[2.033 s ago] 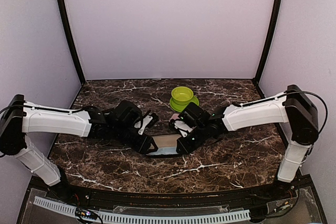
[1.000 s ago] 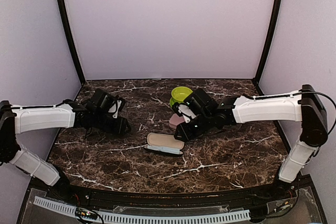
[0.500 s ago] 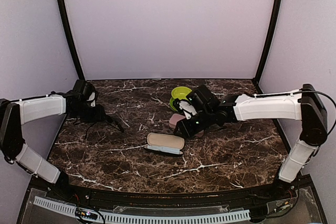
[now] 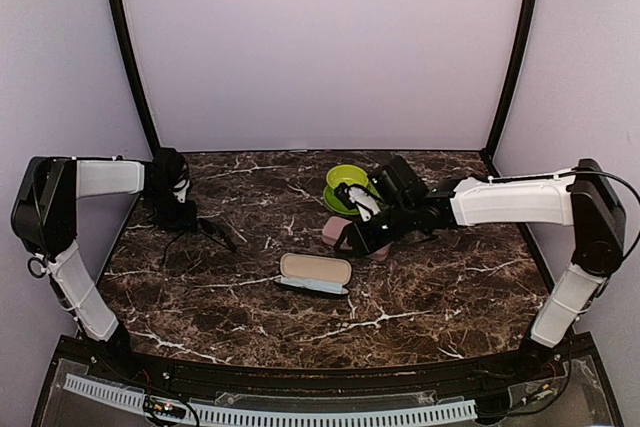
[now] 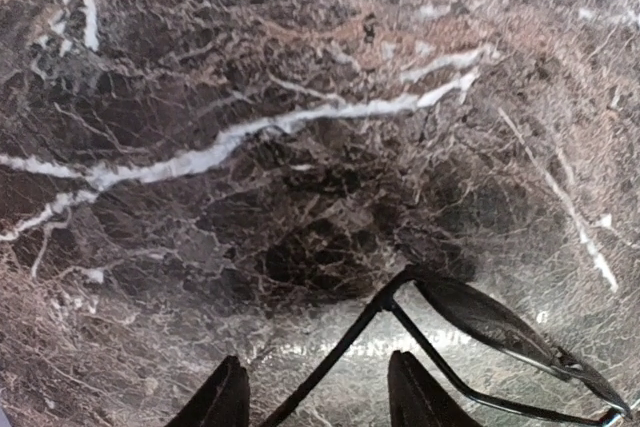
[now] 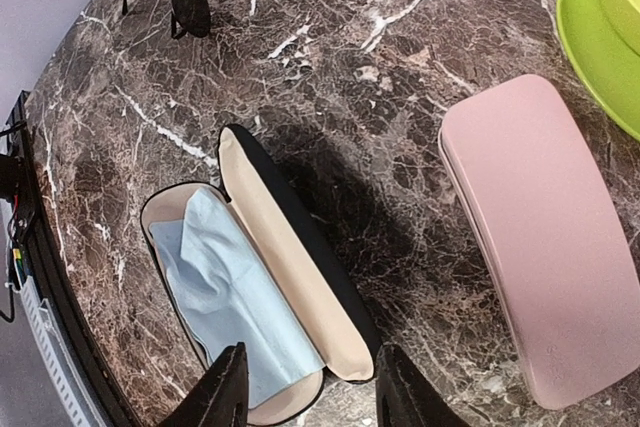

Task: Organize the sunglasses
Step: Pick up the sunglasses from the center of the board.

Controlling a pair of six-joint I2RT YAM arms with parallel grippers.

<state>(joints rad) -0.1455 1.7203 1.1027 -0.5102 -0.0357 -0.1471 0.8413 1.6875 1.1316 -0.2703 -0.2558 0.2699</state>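
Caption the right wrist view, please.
Right gripper open and empty; ahead, open black case with blue cloth, closed pink case beside it.

Left wrist view cuts off the black sunglasses (image 5: 495,327).

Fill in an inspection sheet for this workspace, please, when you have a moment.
Surface: dark marble table with white veins.
Job's things: one pair of black sunglasses lying at the left rear, outside any case.
Clutter: open case with a blue cloth inside; pink case, shut; green bowl on a green plate.
Grippers: left gripper open, a temple of the sunglasses showing between its fingers; right gripper open, empty, near the two cases.
Cables: black cable looping at the right arm's elbow; wires at the front edge.
Surroundings: lilac walls, black corner posts.
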